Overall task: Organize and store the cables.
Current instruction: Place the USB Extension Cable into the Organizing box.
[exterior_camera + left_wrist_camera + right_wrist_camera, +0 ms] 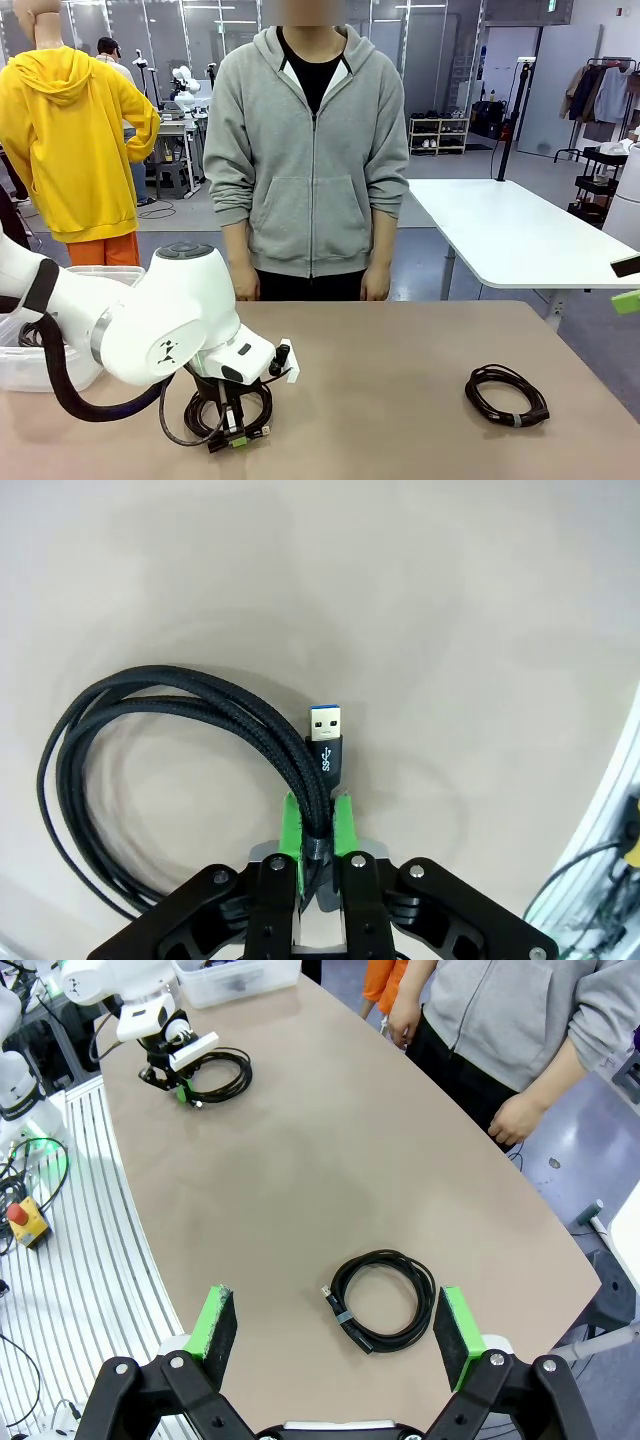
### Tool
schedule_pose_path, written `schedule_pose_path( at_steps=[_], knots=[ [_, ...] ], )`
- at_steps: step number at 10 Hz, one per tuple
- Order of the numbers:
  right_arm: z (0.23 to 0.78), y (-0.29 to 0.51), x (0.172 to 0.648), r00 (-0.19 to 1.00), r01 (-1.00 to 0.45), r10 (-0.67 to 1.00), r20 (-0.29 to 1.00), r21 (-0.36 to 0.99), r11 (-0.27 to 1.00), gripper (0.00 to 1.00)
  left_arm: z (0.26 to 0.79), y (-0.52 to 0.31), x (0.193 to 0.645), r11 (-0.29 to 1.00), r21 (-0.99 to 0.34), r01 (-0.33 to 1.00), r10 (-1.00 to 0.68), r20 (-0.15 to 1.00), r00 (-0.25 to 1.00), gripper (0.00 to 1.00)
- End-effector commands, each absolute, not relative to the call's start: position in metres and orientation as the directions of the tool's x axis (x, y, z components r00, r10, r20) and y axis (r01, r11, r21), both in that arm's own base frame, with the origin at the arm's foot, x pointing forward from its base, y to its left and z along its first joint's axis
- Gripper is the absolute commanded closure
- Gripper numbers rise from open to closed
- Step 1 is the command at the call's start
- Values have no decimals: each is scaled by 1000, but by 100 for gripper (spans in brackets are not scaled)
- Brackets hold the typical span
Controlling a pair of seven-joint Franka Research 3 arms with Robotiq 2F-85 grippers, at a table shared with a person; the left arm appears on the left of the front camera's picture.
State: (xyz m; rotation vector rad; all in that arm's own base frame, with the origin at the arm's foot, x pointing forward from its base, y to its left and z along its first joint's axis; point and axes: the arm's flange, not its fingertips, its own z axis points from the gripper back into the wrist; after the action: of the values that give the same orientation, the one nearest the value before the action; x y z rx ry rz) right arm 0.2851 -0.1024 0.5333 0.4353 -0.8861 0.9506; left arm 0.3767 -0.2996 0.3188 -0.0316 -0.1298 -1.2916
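The left gripper [315,815] is pinched shut on a black braided cable coil [240,720] on the tan surface [400,380], near the clear plastic bin [25,375]. Lift straight up, so the loops stay bundled. A second tied black coil [519,419] lies well away from the bin, before the wide-open right gripper [333,1332].

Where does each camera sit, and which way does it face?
Front view: fixed between the arms, faces across the table at the person; left arm shows, left tool shut on the left cable.
Left wrist view: on the left wrist, looks down along the tool at that cable; green pads show.
Right wrist view: on the right wrist, looks down at the right cable; open right tool shows.
Shared: front and right wrist views both show both cables and the person.
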Motion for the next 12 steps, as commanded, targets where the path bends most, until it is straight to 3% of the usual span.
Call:
schedule_pose_path(
  at_steps=[1,2,6,9,12],
  knots=[
    [534,-101,284,276,-843,516,811,-54,536,0,350,-285,369,271,11,963,-957,115,268,100],
    [534,-101,284,276,-843,516,811,-54,536,0,370,-280,366,206,29,978,-972,118,201,95],
    [534,-101,284,276,-843,516,811,-54,536,0,443,-264,375,139,108,984,-988,82,131,95],
    [534,-101,284,276,-843,516,811,-54,536,0,449,-276,386,74,96,993,-994,85,66,95],
    [534,-101,284,276,-843,516,811,-54,536,0,452,-269,378,114,112,987,-990,97,103,95]
  ],
)
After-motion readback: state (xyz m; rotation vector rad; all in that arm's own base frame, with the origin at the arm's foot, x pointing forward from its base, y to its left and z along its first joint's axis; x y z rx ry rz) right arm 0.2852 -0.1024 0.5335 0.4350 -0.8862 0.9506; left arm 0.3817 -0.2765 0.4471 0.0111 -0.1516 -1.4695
